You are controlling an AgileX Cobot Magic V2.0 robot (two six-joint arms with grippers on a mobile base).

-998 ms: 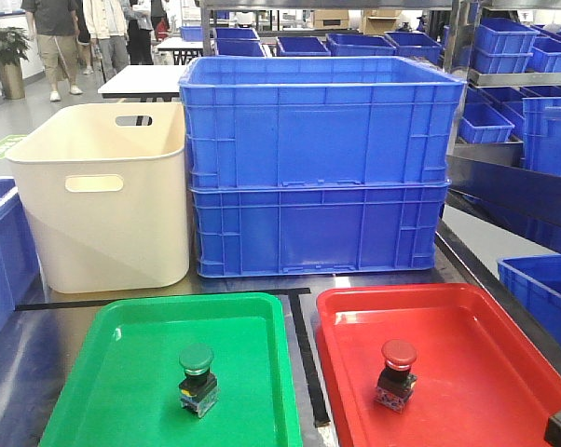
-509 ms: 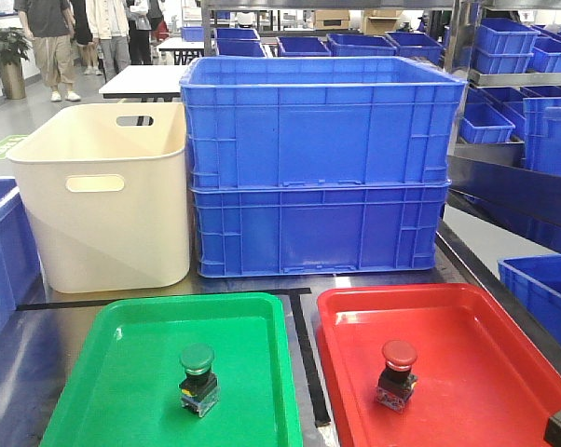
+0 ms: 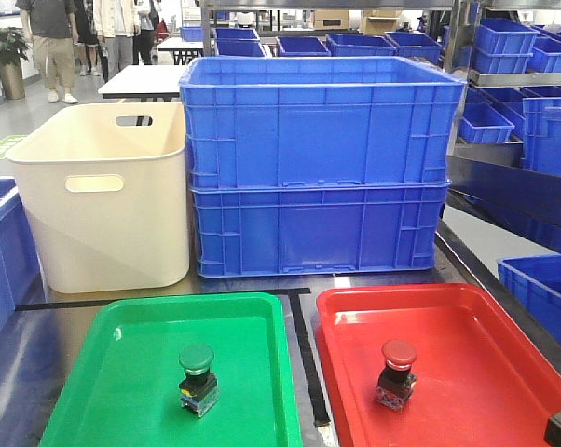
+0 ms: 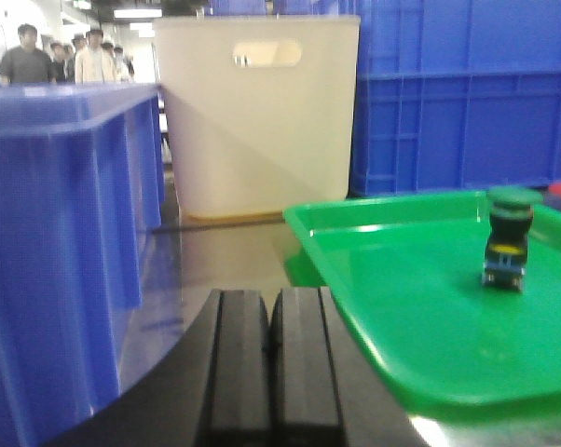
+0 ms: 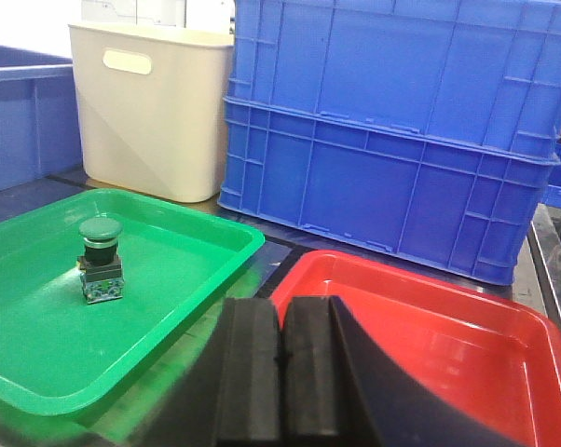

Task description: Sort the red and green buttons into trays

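Front view: we see the green tray and the red tray side by side on the worktop, a strip of black tape between them. The green button stands upright on its dark block near the middle of the green tray. The red button stands upright in the left half of the red tray. Behind the trays sit a cream bin and two stacked blue crates. Only a dark corner shows at the lower right edge of this view; it is part of the right gripper.

Left wrist view: we note the left gripper low over the worktop, its two black fingers pressed together with only a thin seam between them and nothing held. It sits beside the green tray's left rim, outside the tray. The green button lies ahead and to the right, well apart from it. Another blue crate fills the left side.

Right wrist view: we find the right gripper likewise pressed together and empty, low near the red tray's right side. The green button stands ahead to the left, well apart. The red button is not visible here.
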